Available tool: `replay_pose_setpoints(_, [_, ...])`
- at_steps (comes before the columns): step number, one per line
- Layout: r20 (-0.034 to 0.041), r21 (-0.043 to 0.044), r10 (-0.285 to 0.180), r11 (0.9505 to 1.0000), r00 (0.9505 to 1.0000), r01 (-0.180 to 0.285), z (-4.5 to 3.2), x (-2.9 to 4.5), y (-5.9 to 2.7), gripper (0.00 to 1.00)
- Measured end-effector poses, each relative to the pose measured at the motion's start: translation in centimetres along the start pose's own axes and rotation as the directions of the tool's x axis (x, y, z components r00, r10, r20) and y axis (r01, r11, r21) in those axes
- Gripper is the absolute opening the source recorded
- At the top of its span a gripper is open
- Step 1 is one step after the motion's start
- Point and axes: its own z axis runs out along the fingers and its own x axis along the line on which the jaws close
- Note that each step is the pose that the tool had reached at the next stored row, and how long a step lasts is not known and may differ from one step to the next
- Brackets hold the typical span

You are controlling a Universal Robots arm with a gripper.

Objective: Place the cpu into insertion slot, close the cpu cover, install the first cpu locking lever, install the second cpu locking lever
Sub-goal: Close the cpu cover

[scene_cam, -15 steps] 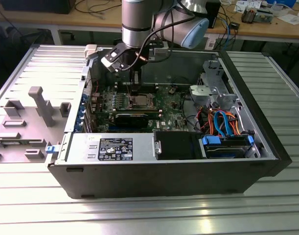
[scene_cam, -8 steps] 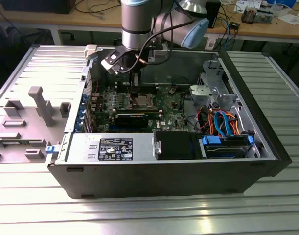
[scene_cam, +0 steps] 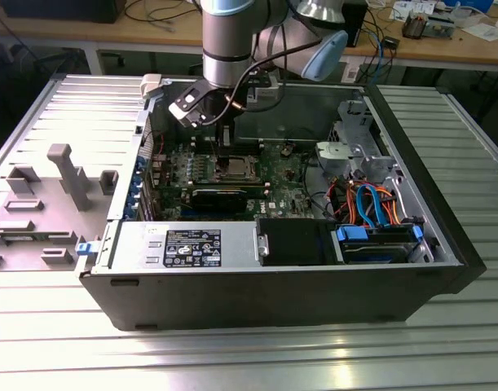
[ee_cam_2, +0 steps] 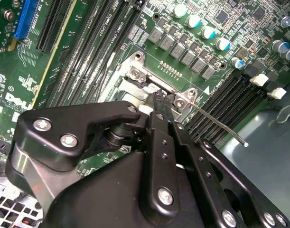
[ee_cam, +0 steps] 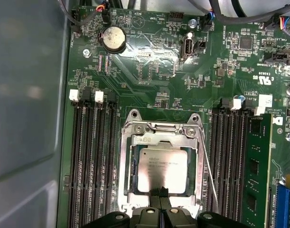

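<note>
jaws: closed over cpu (ee_cam: 161,166) edge | cpu cover (ee_cam: 159,137): side beneath jaws hidden

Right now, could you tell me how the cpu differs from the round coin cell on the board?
The cpu is square; the coin cell is round. The cpu is larger. The cpu sits inside a silver metal frame by the gripper; the coin cell sits apart from both. Both are flat, silvery, on the green board.

Arm (scene_cam: 228,41) upright, gripper (ee_cam: 160,192) pointing down, jaws pressed together.
</note>
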Motion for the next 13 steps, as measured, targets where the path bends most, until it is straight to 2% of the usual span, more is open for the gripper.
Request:
replay_pose_setpoints(5, [0.0002, 0.0001, 0.0, 1.0, 1.0, 0.0, 0.41, 0.02, 0.0, 0.11])
replay_pose_setpoints(13, [-0.0001, -0.0001, 0.0, 1.0, 1.0, 0.0, 0.21, 0.01, 0.0, 0.11])
